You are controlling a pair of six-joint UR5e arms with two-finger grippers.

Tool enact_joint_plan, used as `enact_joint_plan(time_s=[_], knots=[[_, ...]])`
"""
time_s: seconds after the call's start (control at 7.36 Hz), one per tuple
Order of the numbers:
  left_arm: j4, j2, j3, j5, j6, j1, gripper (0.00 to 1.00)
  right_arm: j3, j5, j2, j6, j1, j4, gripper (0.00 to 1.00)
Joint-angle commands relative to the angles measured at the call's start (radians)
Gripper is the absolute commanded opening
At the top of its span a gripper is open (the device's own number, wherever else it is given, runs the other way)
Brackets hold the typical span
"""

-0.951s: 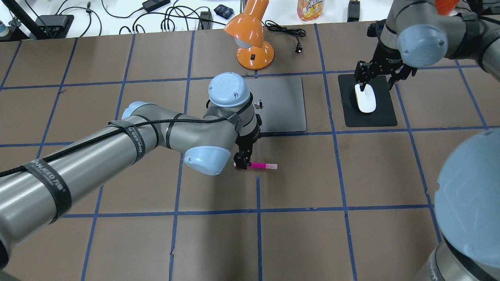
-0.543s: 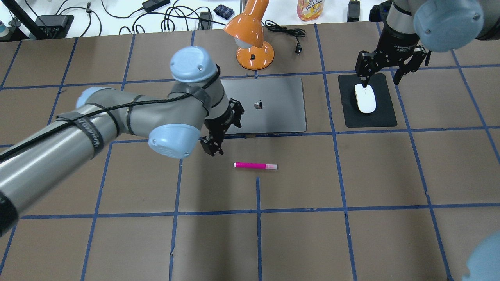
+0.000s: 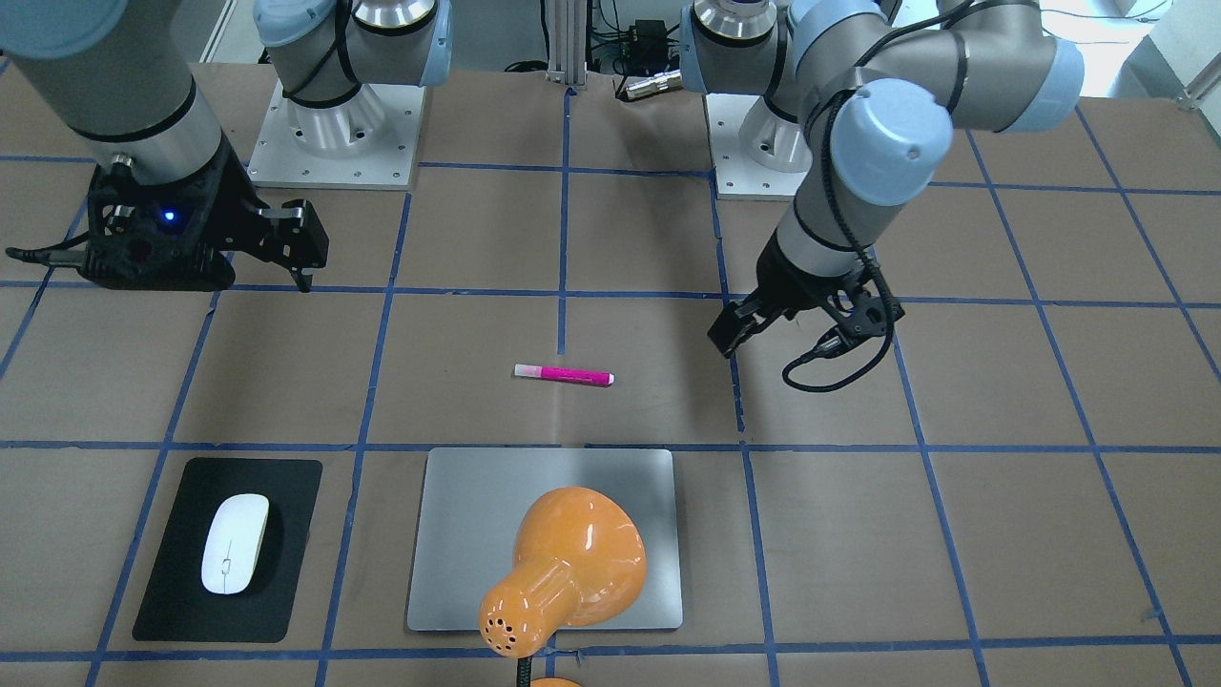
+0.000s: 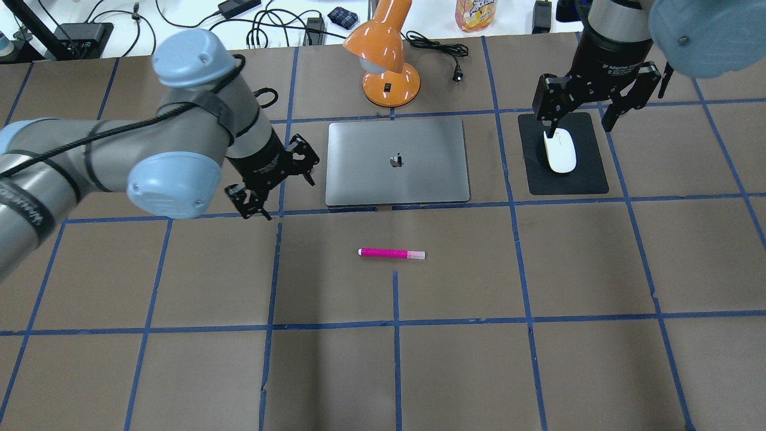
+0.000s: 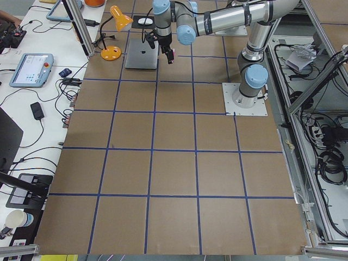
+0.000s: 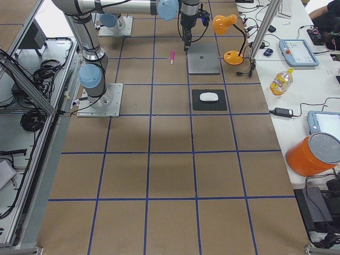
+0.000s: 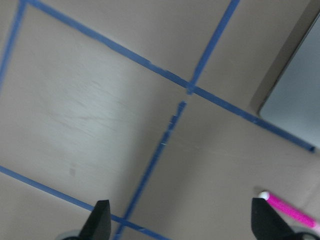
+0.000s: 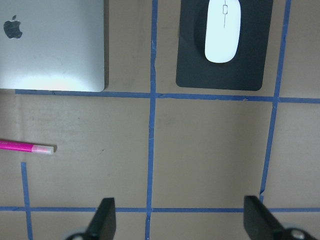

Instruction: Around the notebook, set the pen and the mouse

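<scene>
The pink pen (image 4: 392,254) lies alone on the brown table in front of the silver notebook (image 4: 396,160); the left wrist view shows the pen (image 7: 287,210) at its lower right. The white mouse (image 4: 559,151) rests on a black mat (image 4: 538,179) to the notebook's right. My left gripper (image 4: 281,194) hovers open and empty just left of the notebook's near corner. My right gripper (image 4: 579,127) hangs open and empty, high over the table in front of the mat. From up there the right wrist camera takes in the mouse (image 8: 223,30), the notebook (image 8: 50,45) and the pen (image 8: 25,147).
An orange desk lamp (image 4: 389,66) stands right behind the notebook, its shade leaning over the slab (image 3: 568,563). Cables, adapters and a bottle (image 4: 474,13) lie beyond the table's far edge. Blue tape lines grid the brown surface.
My left gripper was down at the pen's left end; it has lifted off and swung left, leaving the pen where it lay. The right gripper has risen from the mouse.
</scene>
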Motion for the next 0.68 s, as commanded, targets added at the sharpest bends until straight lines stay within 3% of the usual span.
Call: enact_joint_plan(time_s=[0.0,0.27,0.54], knots=[[-0.127,0.034,0.1,0.01,0.206,0.003,1.0,0.036,0.007,-0.04,-0.001,0.003,-0.069,1.0],[-0.213,0.02,0.23,0.005,0.286,-0.066,1.0,0.018,0.043,-0.039,0.029,0.003,-0.071,1.0],[-0.234,0.035,0.251,0.021,0.441,-0.064,1.0,0.013,0.045,-0.051,0.055,0.002,0.021,1.0]])
